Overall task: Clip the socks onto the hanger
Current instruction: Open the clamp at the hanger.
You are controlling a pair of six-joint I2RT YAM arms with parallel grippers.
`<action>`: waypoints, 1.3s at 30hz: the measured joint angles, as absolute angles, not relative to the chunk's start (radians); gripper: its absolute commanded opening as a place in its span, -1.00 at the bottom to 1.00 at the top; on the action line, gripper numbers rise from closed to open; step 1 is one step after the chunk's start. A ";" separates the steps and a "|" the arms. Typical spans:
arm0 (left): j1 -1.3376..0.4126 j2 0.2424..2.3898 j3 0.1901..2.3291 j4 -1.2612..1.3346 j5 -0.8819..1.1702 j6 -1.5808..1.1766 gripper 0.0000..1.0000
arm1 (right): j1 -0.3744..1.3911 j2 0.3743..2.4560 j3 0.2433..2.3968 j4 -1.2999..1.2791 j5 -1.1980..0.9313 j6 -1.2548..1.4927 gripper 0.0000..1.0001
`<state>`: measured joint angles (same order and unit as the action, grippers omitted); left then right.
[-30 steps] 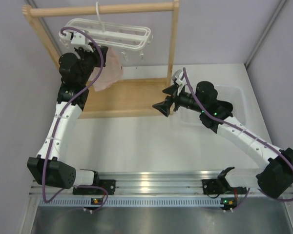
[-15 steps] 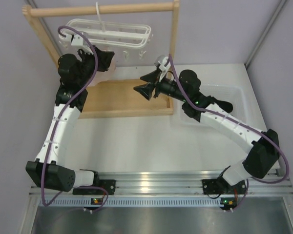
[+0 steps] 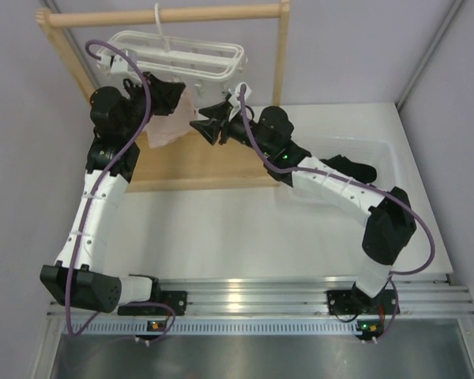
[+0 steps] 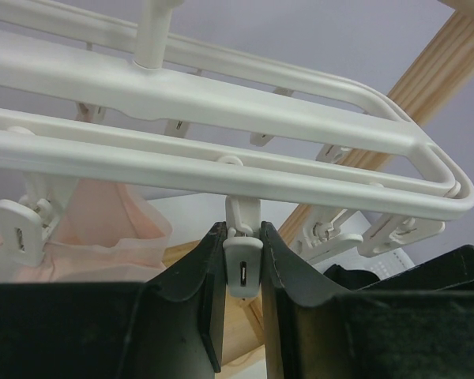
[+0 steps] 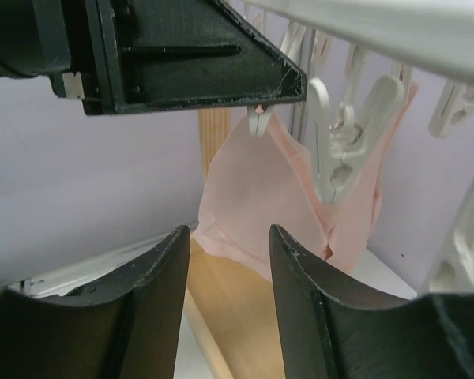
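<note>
One hanger clip (image 4: 242, 264) sits pinched between left fingers (image 4: 191, 304); right fingers (image 5: 146, 312) (seemingly empty) apart.

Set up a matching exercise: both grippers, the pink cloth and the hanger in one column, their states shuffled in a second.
1. left gripper
2. right gripper
3. pink cloth
4. hanger

A. hooked over the wooden rod
B. fingers apart, nothing between them
C. hangs under the white frame
D. shut on a white clip

Pairs: 1-D, 2-B, 3-C, 4-A
</note>
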<state>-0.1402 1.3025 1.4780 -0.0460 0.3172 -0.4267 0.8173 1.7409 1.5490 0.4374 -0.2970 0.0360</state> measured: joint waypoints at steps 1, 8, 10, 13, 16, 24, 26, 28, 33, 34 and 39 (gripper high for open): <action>-0.140 1.303 1.479 -0.046 0.318 -0.430 -1.00 | 0.822 1.754 1.565 0.442 -0.289 0.033 -0.10; -0.140 1.303 1.480 -0.046 0.318 -0.443 -1.00 | 0.834 1.836 1.672 0.492 -0.253 -0.004 -0.13; -0.140 1.303 1.480 -0.046 0.318 -0.445 -1.00 | 0.835 1.851 1.688 0.505 -0.245 -0.015 -0.13; -0.140 1.303 1.480 -0.046 0.317 -0.448 -1.00 | 0.836 1.869 1.705 0.519 -0.241 -0.029 -0.13; -0.140 1.303 1.480 -0.046 0.317 -0.455 -1.00 | 0.838 1.890 1.724 0.534 -0.239 -0.046 -0.13; -0.140 1.293 1.478 -0.048 0.317 -0.477 -1.00 | 0.844 1.925 1.755 0.545 -0.236 -0.072 -0.15; -0.140 1.291 1.478 -0.049 0.317 -0.478 -1.00 | 0.844 1.925 1.757 0.547 -0.235 -0.073 -0.15; -0.140 1.288 1.478 -0.051 0.316 -0.478 -1.00 | 0.845 1.925 1.764 0.553 -0.233 -0.078 -0.16; -0.140 1.285 1.477 -0.055 0.309 -0.480 -1.00 | 0.847 1.926 1.806 0.554 -0.227 -0.083 -0.21; -0.140 1.285 1.477 -0.051 0.308 -0.482 -1.00 | 0.848 1.926 1.813 0.550 -0.226 -0.084 -0.22; -0.140 1.277 1.476 -0.062 0.294 -0.488 -1.00 | 0.850 1.955 1.843 0.547 -0.229 -0.088 -0.27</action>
<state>-0.1398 1.2766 1.4761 -0.0620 0.2935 -0.4885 0.8505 1.9553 1.8435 0.5468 -0.2295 -0.0879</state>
